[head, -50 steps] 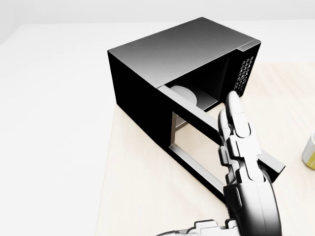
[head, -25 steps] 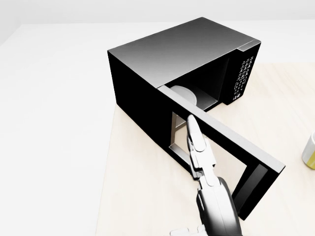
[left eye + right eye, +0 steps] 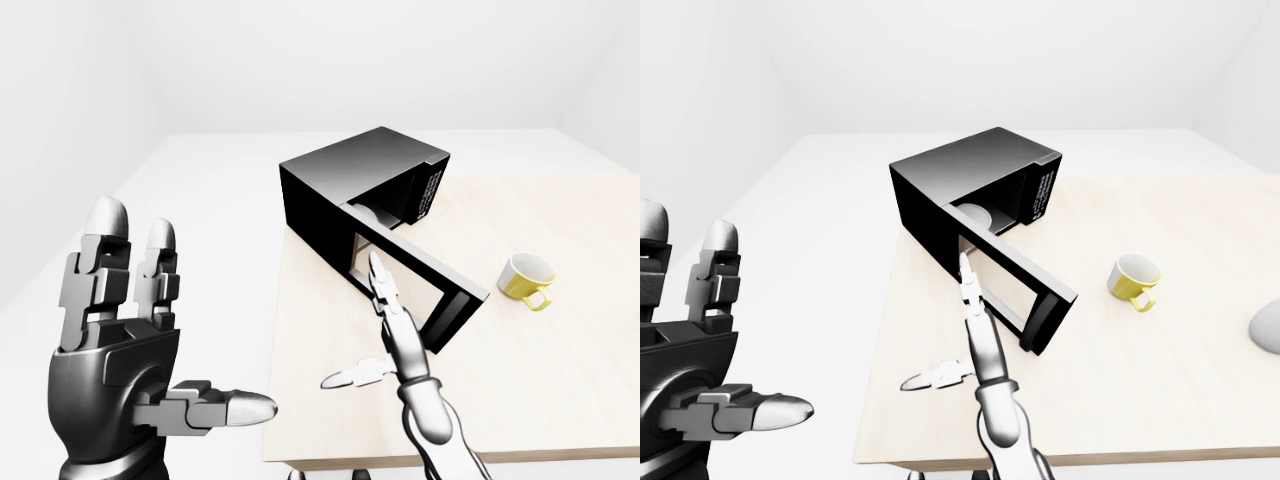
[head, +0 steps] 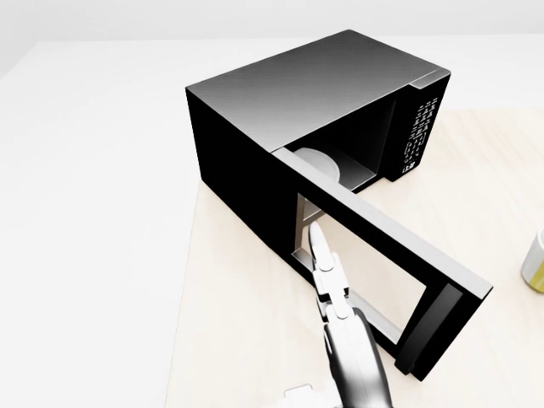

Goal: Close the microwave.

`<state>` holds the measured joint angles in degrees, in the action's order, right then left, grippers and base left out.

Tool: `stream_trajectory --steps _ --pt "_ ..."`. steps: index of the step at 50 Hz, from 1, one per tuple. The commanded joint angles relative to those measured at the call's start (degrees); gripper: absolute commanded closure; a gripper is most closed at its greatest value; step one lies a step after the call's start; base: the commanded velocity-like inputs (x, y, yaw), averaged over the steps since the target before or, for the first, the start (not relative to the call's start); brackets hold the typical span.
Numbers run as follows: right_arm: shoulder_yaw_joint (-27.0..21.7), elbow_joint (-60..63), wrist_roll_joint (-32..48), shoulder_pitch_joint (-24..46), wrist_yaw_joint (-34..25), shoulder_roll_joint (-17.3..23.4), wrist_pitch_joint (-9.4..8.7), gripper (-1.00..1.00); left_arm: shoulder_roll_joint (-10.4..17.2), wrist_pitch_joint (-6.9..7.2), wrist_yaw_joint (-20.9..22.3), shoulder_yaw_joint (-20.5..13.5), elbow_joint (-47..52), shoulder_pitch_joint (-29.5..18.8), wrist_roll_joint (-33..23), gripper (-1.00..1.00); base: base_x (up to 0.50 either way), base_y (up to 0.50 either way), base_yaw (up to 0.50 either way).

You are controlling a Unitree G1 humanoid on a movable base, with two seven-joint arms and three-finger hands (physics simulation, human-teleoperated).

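Black box-shaped microwave (image 4: 306, 93) not closed; its windowed door (image 4: 382, 263) swung wide. Right hand (image 4: 327, 272), fingers extended, grasping nothing, against door's outer face. Push remains.

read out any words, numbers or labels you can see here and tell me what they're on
Nothing can be read.
microwave control panel: rows of small white marks, too small and blurred to read.
yellow cup: no print shows.
table: no print shows.
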<state>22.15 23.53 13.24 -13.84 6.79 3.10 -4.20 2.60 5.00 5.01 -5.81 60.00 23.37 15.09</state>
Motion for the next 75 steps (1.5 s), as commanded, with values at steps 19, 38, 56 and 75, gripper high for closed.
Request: stream_trajectory --steps 19,38,56,75 --pt "-4.19 -3.58 0.8 4.57 -1.49 -2.59 -0.8 -1.0 -0.42 0.0 0.75 0.42 0.0 0.63 -0.78 -1.0 0.0 0.0 0.0" --pt "-11.18 -11.18 0.59 15.63 -5.53 -5.65 -0.8 -1.0 0.32 0.0 -0.02 0.2 0.0 0.51 0.07 -1.0 0.0 0.0 0.0" --pt "-17.86 -32.78 -2.31 29.42 -6.71 -5.67 2.12 -1.0 1.54 0.0 -0.93 0.22 0.0 1.35 1.2 -1.0 0.0 0.0 0.0" --pt "-21.37 -55.42 -3.23 44.0 -4.24 -3.45 9.2 -1.0 2.86 0.0 -2.2 -0.43 0.0 1.43 2.88 -1.0 0.0 0.0 0.0"
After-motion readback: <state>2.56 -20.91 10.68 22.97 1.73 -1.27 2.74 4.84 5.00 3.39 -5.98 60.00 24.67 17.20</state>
